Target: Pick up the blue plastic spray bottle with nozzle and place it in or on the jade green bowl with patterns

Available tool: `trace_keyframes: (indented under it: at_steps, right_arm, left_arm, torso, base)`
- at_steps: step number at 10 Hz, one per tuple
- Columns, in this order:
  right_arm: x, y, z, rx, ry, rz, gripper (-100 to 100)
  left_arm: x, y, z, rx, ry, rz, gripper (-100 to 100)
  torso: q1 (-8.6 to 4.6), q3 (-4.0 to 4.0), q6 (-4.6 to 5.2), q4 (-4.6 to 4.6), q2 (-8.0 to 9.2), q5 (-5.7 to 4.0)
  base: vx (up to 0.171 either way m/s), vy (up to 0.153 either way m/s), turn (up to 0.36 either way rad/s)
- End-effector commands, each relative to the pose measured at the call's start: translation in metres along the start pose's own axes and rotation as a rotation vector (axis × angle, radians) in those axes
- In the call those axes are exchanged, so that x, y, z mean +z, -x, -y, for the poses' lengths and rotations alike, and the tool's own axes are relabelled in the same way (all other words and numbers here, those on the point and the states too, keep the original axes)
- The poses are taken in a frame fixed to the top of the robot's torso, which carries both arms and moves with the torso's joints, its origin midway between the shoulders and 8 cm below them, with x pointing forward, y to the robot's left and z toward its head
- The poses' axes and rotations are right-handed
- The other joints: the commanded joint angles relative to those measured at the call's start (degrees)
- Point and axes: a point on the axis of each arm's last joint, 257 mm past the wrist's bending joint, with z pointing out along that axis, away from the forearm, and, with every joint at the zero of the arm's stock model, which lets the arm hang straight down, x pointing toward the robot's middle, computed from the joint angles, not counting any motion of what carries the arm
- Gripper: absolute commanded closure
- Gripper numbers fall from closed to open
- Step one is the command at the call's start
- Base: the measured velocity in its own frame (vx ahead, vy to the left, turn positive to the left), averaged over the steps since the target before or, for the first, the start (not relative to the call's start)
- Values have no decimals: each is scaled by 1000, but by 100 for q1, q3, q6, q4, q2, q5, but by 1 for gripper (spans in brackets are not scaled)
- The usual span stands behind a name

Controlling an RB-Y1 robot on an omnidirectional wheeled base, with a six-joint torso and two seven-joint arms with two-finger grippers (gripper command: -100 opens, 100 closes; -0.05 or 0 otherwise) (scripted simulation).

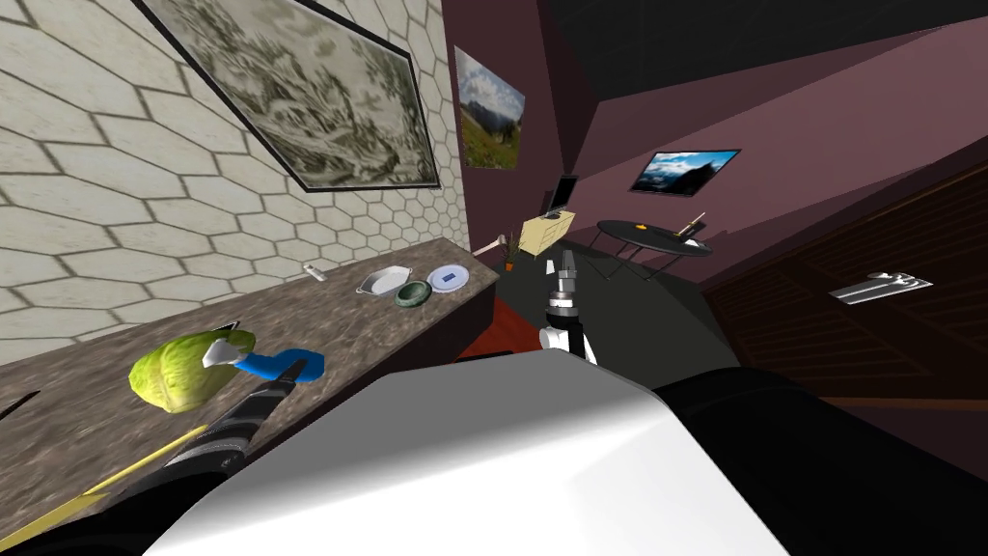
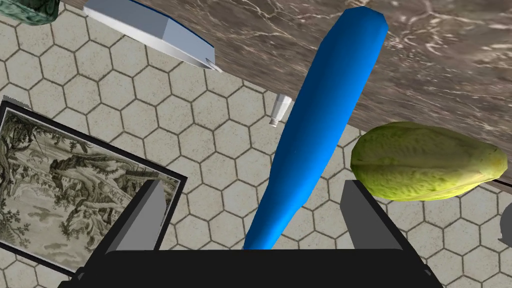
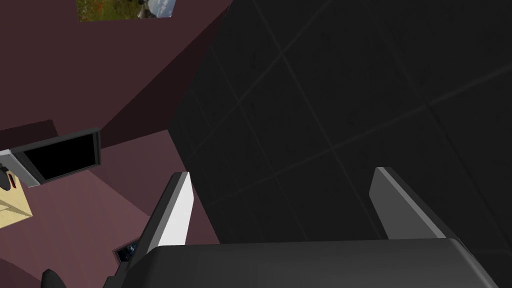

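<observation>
At the counter (image 1: 367,323), the blue bottle (image 2: 320,130) ends behind the left gripper's palm.

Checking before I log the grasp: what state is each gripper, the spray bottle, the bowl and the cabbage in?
blue spray bottle: standing on the counter, ungripped.
left gripper: open, straddling the bottle, not pressing it.
right gripper: open, holding nothing.
green bowl: upright on the counter, looks empty.
cabbage: lying by the bottle's nozzle.

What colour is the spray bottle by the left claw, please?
The spray bottle is plain bright blue, clearest in the left wrist view.
</observation>
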Motion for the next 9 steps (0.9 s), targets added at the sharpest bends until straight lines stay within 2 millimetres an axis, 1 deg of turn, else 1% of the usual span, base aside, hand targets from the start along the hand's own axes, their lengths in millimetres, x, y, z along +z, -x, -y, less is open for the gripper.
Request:
trace_keyframes:
  at_steps: [1,3,6,7,8,9]
  right_arm:
    - [0,0,0,0,0,0,0]
    - [0,0,0,0,0,0,0]
    - [0,0,0,0,0,0,0]
    - [0,0,0,0,0,0,0]
    - [0,0,0,0,0,0,0]
    - [0,0,0,0,0,0,0]
  left_arm:
    - [-7,5,-29,61,67,-23,-100]
    - [-16,16,-60,129,141,-47,-100]
    - [-28,33,-96,215,233,-73,-100]
    - [-33,42,-112,255,272,-85,-100]
    - [-29,36,-103,231,247,-78,-100]
    - [-30,37,-105,236,253,-80,0]
  torso:
    - [0,0,0,0,0,0]
    - [3,-3,-1,-1,-6,1]
    - [2,-1,-1,0,-2,0]
    - [7,0,-1,0,1,2]
    - [4,0,-1,0,0,2]
    - [11,5,-3,2,9,3]
  base:
    - [77,-66,-107]
    - [72,-51,-104]
    - [62,-50,-80]
    - [64,-48,-104]
    - [30,-22,-15]
    - [5,-4,4]
